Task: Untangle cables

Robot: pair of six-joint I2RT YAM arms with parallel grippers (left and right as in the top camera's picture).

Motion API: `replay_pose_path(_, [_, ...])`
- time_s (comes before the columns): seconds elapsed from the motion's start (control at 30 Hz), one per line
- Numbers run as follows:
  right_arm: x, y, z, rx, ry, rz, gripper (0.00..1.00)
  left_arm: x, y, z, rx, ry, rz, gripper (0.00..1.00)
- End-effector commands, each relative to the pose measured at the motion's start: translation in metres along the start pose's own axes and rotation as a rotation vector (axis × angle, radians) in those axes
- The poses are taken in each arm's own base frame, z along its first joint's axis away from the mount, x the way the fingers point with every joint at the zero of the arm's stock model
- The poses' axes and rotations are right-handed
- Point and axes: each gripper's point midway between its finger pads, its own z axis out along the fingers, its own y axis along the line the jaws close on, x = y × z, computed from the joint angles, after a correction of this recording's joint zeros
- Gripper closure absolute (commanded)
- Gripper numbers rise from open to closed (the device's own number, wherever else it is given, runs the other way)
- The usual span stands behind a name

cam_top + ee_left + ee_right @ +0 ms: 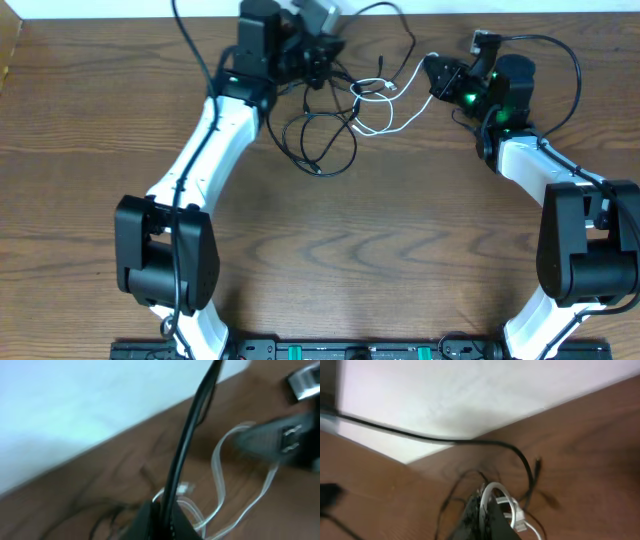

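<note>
Mid-separation: the left gripper (162,508) is clamped on a black cable (186,440) and the right gripper (487,506) on the white cable (216,462). The tangle (345,100) lies on the worktop (350,250) between them. Next probably calls for drawing apart gently

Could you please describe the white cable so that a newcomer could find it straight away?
At the far side of the wooden table, between the two arms, lies a tangle of thin cords. The white cable loops through it up to the right gripper. It is the only pale strand; the black cables around it are dark.
</note>
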Motion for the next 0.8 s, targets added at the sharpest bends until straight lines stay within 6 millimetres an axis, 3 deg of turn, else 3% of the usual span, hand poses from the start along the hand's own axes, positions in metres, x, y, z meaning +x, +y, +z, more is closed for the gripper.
replay_pose_path(0.0, [-0.006,0.018,0.001,-0.08,-0.003,0.029,0.99,0.02,0.045,-0.012,-0.183,0.074,-0.065,0.92])
replay_pose_path(0.17, [-0.026,0.056,-0.006,-0.244,-0.059,0.05,0.99,0.06,0.084,-0.035,-0.365,0.222,-0.138,0.92])
replay_pose_path(0.43, [-0.071,0.123,-0.041,-0.525,-0.234,0.024,0.99,0.095,0.123,-0.068,-0.544,0.352,-0.193,0.92])
replay_pose_path(0.6, [-0.095,0.144,-0.062,-0.62,-0.339,0.026,0.99,0.105,0.142,-0.087,-0.632,0.39,-0.21,0.92])
replay_pose_path(0.77, [-0.124,0.151,-0.077,-0.651,-0.431,0.027,0.99,0.114,0.154,-0.1,-0.656,0.408,-0.239,0.92])
